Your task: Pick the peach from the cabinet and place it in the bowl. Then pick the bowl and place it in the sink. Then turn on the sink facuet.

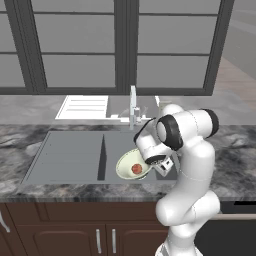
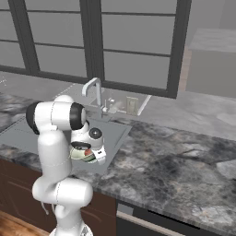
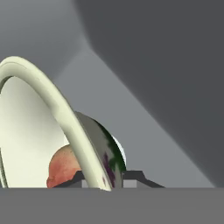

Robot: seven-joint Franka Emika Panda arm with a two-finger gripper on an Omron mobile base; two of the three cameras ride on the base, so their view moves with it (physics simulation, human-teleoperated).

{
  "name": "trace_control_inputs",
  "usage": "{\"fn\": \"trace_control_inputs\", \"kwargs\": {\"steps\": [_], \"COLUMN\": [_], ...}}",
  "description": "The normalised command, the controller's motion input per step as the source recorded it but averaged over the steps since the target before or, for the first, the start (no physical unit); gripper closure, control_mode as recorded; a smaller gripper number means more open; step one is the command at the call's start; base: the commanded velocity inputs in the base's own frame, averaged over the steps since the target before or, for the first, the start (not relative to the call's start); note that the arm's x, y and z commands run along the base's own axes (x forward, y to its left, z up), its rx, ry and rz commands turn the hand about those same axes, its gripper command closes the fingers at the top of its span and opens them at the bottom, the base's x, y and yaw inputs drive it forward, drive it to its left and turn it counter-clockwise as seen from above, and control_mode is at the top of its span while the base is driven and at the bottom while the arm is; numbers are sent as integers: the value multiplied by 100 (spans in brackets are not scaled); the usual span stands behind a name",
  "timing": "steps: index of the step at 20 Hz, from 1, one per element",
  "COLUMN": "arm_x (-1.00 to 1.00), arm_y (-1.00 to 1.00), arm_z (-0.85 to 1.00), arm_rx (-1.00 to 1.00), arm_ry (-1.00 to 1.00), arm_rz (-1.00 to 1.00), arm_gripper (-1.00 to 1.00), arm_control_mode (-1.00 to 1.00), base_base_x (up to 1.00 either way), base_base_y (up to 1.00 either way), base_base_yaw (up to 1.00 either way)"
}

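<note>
Marbled grey countertop (image 1: 30, 145) held the grey two-basin sink (image 1: 70, 155). Wide pale cream-green bowl (image 1: 126, 165) sat tilted in the right basin, mouth facing left-forward, small reddish-orange peach (image 1: 136, 169) inside. Two-finger gripper (image 3: 103, 177) straddled the bowl's near rim, one tip each side, pinching it; the hand view alone showed this. Slim silver faucet (image 1: 133, 106) stood behind.

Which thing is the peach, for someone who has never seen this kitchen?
Find the grey two-basin sink set in the marble counter below the glass-fronted wall cabinets. In its right basin, by the tap, sits a pale cream bowl at the gripper. The peach is the small reddish-orange ball inside the bowl, the one warm-coloured thing there.
</note>
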Motion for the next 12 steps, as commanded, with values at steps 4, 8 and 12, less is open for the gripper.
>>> {"fn": "trace_control_inputs", "kwargs": {"steps": [4,8,12], "arm_x": [-5,-10,-20], "arm_y": [0,0,-4], "arm_z": [-4,43,70], "arm_rx": [0,0,0], "arm_ry": [-2,-2,-5], "arm_rz": [2,0,0], "arm_gripper": [-100,-100,-100], "arm_control_mode": [-100,-100,-100], "base_base_x": [0,0,0], "base_base_y": [0,0,0], "base_base_yaw": [0,0,0]}}
